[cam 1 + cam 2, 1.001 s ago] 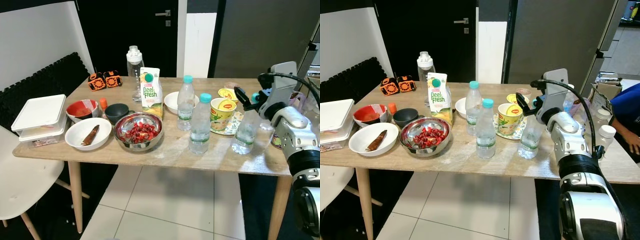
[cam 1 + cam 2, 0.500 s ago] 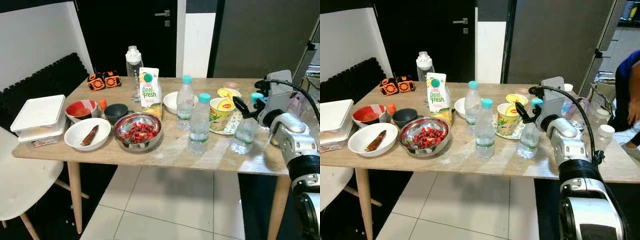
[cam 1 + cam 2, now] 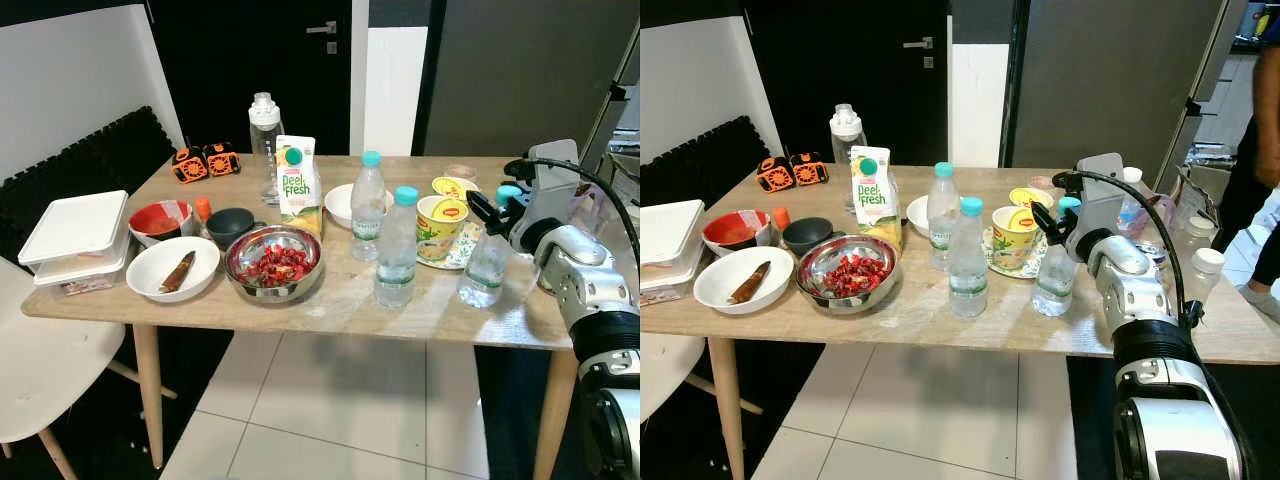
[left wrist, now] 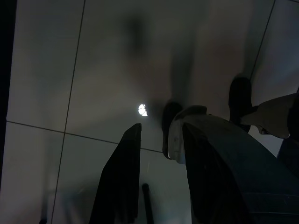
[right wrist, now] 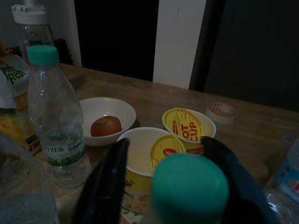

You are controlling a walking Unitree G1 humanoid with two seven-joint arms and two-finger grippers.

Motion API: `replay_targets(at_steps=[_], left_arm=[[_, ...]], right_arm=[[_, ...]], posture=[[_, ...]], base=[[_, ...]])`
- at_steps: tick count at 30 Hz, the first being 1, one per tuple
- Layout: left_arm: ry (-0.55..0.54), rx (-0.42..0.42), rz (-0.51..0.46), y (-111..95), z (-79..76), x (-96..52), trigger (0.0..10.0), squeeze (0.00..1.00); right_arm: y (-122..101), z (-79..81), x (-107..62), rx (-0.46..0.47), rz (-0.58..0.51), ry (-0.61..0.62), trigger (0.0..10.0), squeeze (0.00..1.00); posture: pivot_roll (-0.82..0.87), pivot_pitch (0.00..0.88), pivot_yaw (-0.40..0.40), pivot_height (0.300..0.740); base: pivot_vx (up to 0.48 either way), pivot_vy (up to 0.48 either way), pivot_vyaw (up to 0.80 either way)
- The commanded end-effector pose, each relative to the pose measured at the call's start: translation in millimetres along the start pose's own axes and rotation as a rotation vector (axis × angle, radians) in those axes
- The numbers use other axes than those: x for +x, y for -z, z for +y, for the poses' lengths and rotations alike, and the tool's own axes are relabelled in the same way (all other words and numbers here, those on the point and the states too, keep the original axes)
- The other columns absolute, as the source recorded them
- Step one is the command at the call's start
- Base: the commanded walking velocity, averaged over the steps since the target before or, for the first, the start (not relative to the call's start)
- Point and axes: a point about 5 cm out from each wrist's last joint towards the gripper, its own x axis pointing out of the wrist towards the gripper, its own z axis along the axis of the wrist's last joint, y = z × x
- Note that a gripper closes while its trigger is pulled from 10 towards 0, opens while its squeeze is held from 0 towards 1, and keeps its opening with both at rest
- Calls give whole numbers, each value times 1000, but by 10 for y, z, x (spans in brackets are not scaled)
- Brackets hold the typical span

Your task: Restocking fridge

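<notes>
Rightmost of the three green-capped bottles stands upright with its green cap between the spread fingers of my right claw [image 3: 1054,222], not yet clamped, while my left claw [image 4: 159,154] hangs idle, fingers apart, over the floor.
</notes>
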Motion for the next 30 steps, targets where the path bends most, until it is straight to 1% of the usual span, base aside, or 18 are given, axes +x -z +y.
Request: replay_targets(at_steps=[1, 15, 22, 25, 26, 28, 29, 30], left_arm=[[-3, 2, 12, 43, 17, -11, 10000, 0], [0, 0, 12, 46, 4, -9, 10000, 0], [2, -1, 14, 46, 0, -8, 10000, 0], [2, -5, 12, 43, -2, -7, 10000, 0], [2, -5, 12, 43, -2, -7, 10000, 0], [3, -6, 12, 43, -1, -7, 10000, 0], [3, -6, 12, 43, -1, -7, 10000, 0], [3, -7, 12, 42, -3, -6, 10000, 0]], right_arm=[[26, 8, -8, 9, 9, 0, 0, 0], [8, -19, -24, 12, 8, 9, 0, 0], [-28, -15, -37, 43, -14, -20, 0, 0], [-100, 12, -78, 82, -43, -128, 0, 0], [-100, 12, -78, 82, -43, -128, 0, 0], [-123, 54, -144, 65, -47, -233, 0, 0], [-123, 54, -144, 65, -47, -233, 0, 0], [-130, 65, -178, 60, -46, -274, 0, 0]], posture=[[-62, 0, 11, 740], [-64, 0, 10, 740], [-63, 0, 9, 740], [-63, 0, 9, 740], [-63, 0, 9, 740], [-63, 0, 9, 740], [-63, 0, 9, 740], [-65, 0, 6, 740]], base=[[0, 0, 0], [0, 0, 0], [0, 0, 0], [0, 0, 0], [0, 0, 0], [0, 0, 0], [0, 0, 0], [0, 0, 0]])
